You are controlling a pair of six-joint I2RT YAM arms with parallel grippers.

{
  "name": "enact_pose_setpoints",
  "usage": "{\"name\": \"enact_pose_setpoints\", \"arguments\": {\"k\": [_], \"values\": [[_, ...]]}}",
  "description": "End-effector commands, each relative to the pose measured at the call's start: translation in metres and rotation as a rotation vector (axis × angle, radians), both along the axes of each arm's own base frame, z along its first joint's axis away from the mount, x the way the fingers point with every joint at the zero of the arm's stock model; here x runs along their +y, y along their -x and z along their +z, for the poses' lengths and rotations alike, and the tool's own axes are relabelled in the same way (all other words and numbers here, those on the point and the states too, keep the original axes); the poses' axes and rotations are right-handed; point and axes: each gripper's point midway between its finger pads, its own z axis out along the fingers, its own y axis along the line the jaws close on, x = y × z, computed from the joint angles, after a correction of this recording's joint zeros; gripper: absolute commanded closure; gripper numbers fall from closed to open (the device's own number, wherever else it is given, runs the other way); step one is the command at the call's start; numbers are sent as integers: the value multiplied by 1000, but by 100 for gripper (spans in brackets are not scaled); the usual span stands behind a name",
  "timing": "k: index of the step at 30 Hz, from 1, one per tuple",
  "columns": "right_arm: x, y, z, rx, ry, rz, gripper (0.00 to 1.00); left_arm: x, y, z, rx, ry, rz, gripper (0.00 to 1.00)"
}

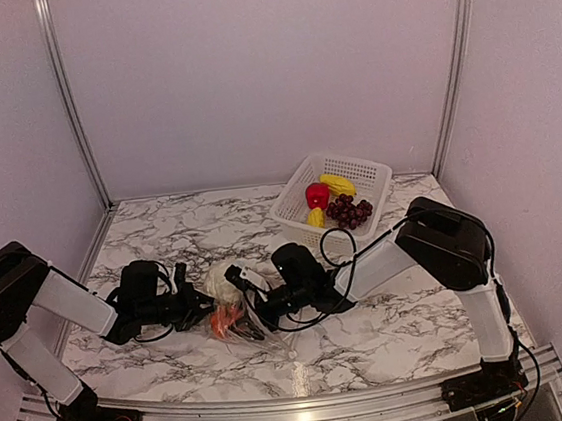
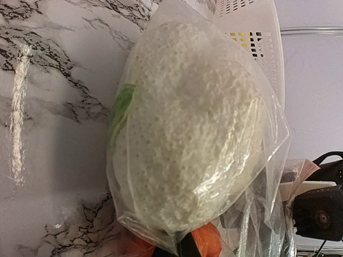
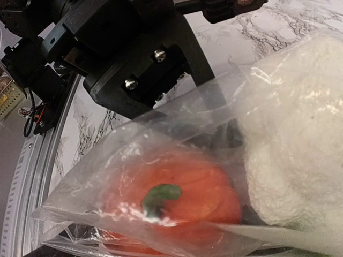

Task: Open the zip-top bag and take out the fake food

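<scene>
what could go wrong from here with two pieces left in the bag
1. The left claw seems pinched on only a thin fold of the zip-top bag, so the slick film could slip free under a pull.
2. The white lumpy piece and the orange piece sit inside, wrapped closely in film. The right claw, right beside them, may catch plastic rather than food.

Lab test booth: plain panels [image 1: 266, 71], aluminium framing [image 1: 72, 102], marble-patterned tabletop [image 1: 374, 331].
</scene>
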Motion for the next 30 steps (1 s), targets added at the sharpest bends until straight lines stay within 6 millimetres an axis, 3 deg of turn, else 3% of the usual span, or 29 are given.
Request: {"name": "enact_pose_setpoints", "arguments": {"k": [1,6,11,15,20,30], "values": [[13,2,-10,-49,56,0,11,-16,-6,17,-51,56,-32,100],[20,-1,-16,-79,91,-17,18,-17,-5,17,-50,49,-41,100],[12,-4,-11,-101,106,-45,39,-9,-5,17,-58,12,-42,100],[-5,-4,0,-102,93,-63,52,12,-8,17,-62,-22,-2,100],[-25,-5,18,-105,57,-87,55,46,-16,10,-41,-77,71,100],[-63,-17,28,-75,24,-144,59,66,-23,6,-37,-122,108,100]]}}
